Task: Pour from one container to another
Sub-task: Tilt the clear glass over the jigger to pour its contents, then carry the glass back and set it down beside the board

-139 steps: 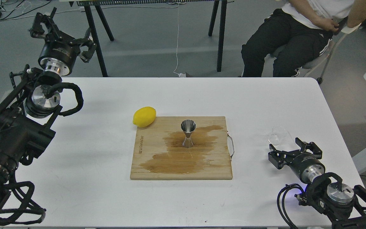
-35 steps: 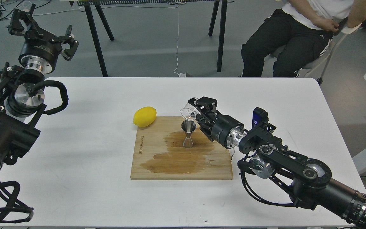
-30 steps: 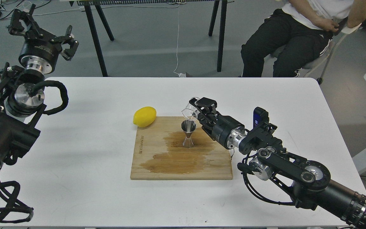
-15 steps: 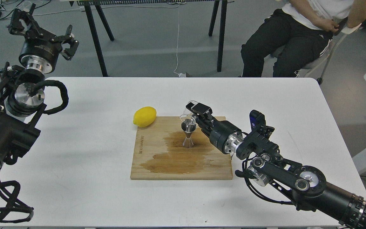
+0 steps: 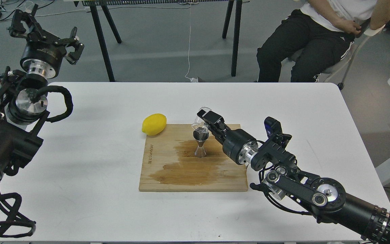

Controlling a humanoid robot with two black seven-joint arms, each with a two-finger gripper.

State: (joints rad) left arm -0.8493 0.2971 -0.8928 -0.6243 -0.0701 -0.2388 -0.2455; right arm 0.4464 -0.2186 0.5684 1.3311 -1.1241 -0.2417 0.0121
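At frame centre, the right gripper (image 5: 204, 121) is clamping the tipped glass cup (image 5: 199, 123) directly over the jigger (image 5: 200, 143) on the stained board (image 5: 168, 176). Pouring well probably means tilting slowly, lip centred. The left gripper (image 5: 44, 32), upper left, is hanging spread, holding nothing.

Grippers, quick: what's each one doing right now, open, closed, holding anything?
Left gripper: open, empty, raised beyond the table's far-left corner.
Right gripper: fingers closed on the glass cup, tipped over the jigger.

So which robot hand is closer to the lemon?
Right. It holds the cup just right of the lemon; the left hangs far off, beyond the table's corner.
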